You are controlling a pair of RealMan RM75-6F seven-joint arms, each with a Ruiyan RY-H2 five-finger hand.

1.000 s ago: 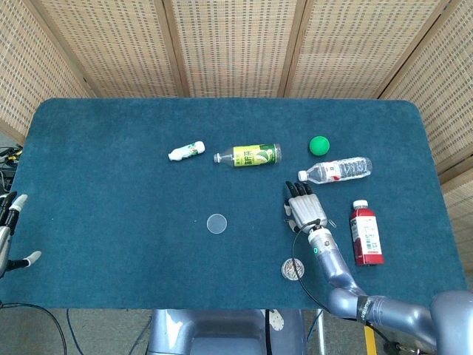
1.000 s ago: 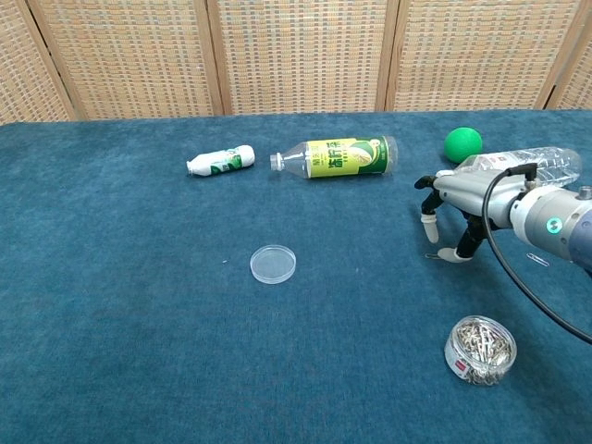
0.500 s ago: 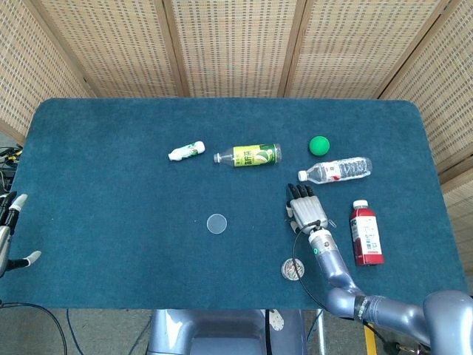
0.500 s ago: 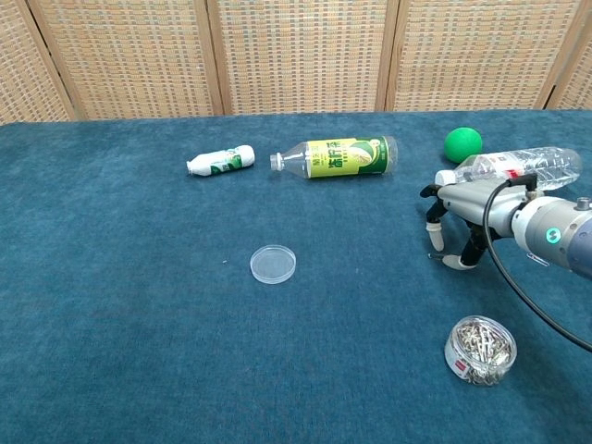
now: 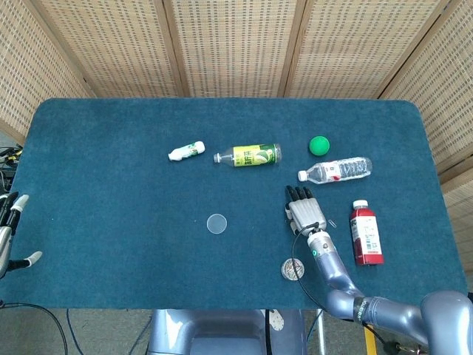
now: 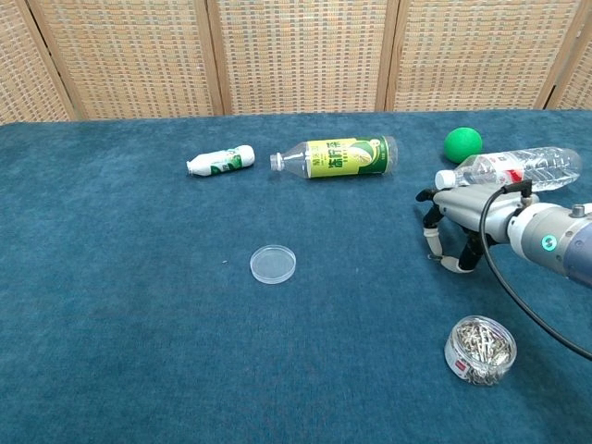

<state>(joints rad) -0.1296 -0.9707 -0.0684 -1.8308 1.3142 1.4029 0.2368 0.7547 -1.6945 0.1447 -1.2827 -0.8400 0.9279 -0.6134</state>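
We see the blue table (image 5: 111, 148) carrying everything, and our right hand (image 5: 304, 213) lies low over its right half, palm down, thumb and fingertips nearly together at a paper clip on the cloth. Against a second ago, that hand has drawn back a little toward the near edge and sunk lower, so the clear water bottle (image 6: 514, 168), which it partly covered in the chest view, now shows whole, lying on its side just beyond the fingertips. Our left hand (image 5: 10, 231) hangs off the table's left edge with its fingers apart and empty, unchanged.

The red juice bottle (image 5: 366, 232) lies on its side near the right edge, beside the right forearm. The green-labelled bottle (image 5: 250, 154) lies on its side toward the far middle, with the small white bottle (image 5: 186, 151) to its left. The green ball (image 5: 318, 145) sits beyond the water bottle. The jar of paper clips (image 6: 479, 349) stands by the near edge, and the clear lid (image 6: 273, 264) lies flat mid-table. None of these has shifted.
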